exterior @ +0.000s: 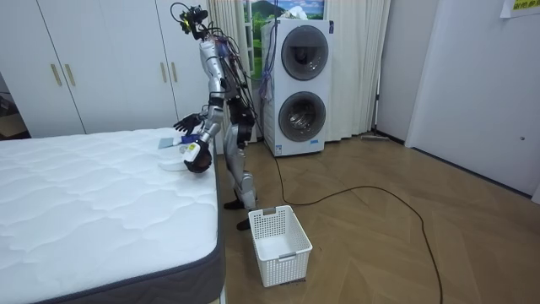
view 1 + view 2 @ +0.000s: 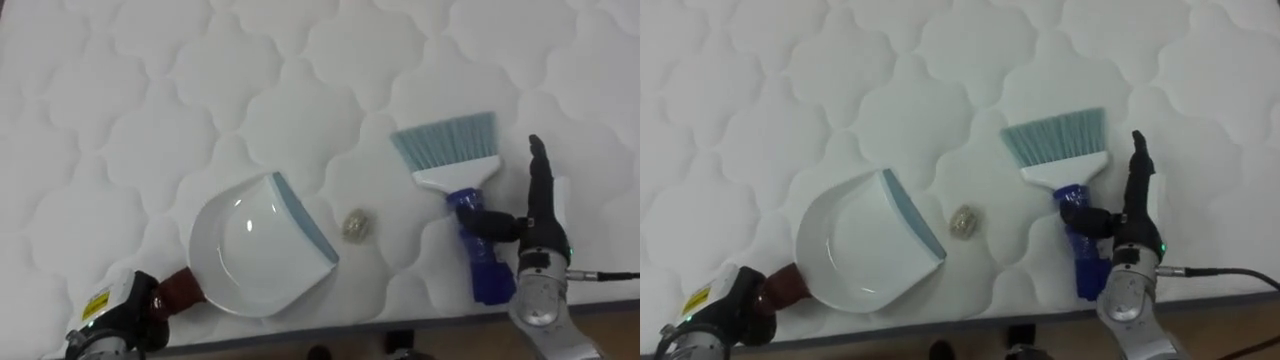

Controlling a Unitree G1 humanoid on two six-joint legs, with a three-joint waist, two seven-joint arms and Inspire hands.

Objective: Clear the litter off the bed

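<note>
Left hand (image 2: 125, 315) is cut off by the lower-left corner of the eye views; what shows is clenched round the dark red handle of the dustpan (image 2: 255, 250), and the handle's end is buried in the grip. Dustpan is white with a pale blue lip; it lies on the mattress (image 2: 150, 100) near the close edge, mouth facing right and away.

Right hand (image 2: 535, 240) comes in lower right, wrist cut by the bottom edge; thumb (image 2: 490, 222) is hooked across the blue handle of the hand brush (image 2: 450, 150), the other fingers straight beside it and pointing away; whether anything grips the handle from below, can't tell. Brush lies flat, pale blue bristles at the far end.

1 small crumpled scrap (image 2: 357, 225), beige-grey, sits between the dustpan lip and the brush handle, touching neither; too small to say what it is. Beyond that, bare white quilting.

Room view: robot stands upright at the bed's side on the room view's right, both arms over the mattress edge; brush and pan are small there and partly hidden by the arms. White slatted basket (image 1: 281, 245) on the wooden floor (image 1: 405, 253) off the bed's corner; behind the robot 2 stacked washing machines (image 1: 302, 84), curtains (image 1: 354, 59), white wardrobes (image 1: 101, 67).
</note>
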